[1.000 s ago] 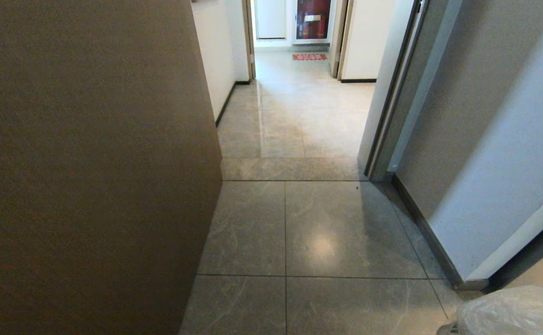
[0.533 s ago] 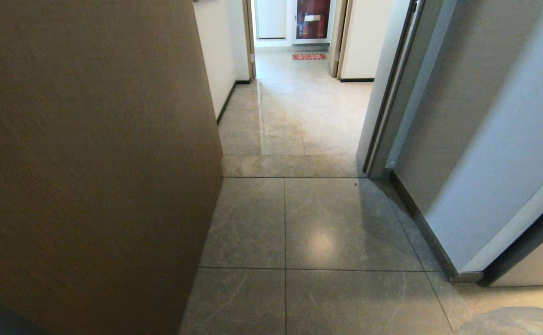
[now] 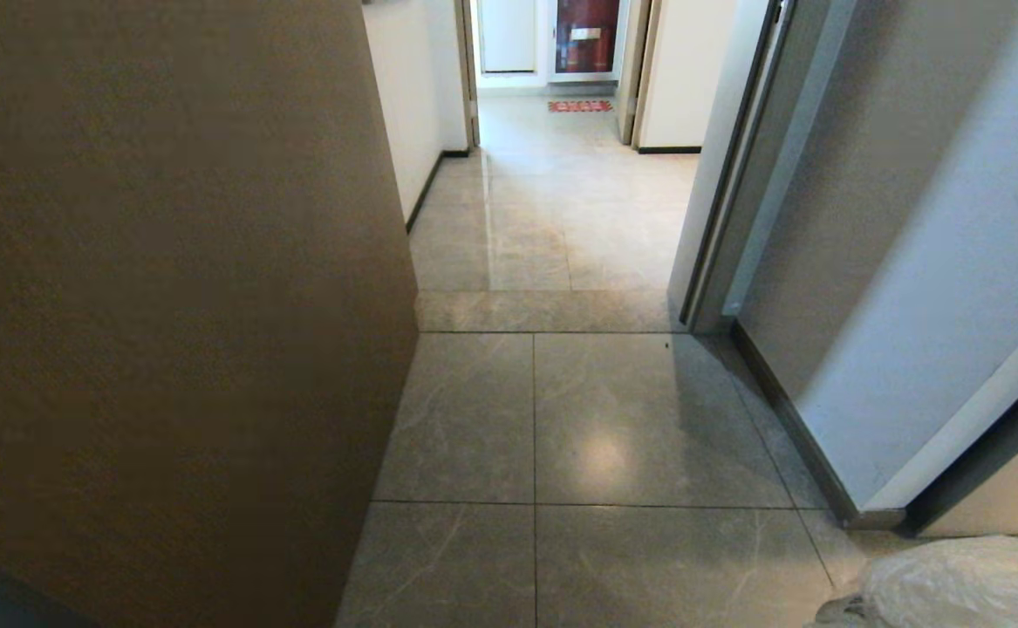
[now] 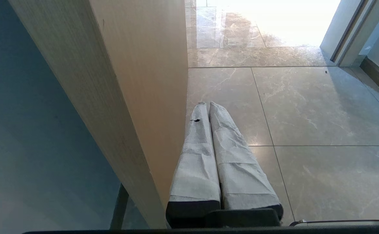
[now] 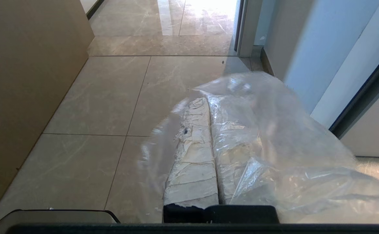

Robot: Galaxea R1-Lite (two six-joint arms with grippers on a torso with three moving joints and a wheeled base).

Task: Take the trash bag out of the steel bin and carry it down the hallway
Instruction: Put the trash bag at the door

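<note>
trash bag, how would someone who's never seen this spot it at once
Start at the grey stone-tiled hallway floor, then look beside the pale right-hand wall. The thin, crinkled, translucent plastic trash bag drapes over the right gripper; nothing else there is see-through.

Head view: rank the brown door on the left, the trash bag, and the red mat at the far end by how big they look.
1. Brown door, by far the largest, though nearest the camera.
2. Trash bag, partly cut off at the frame's corner.
3. Red mat, smallest, but farthest away, so true size is unsure.

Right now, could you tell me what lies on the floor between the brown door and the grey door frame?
Only bare floor tiles between the brown door and the grey door frame, per the head view.
</note>
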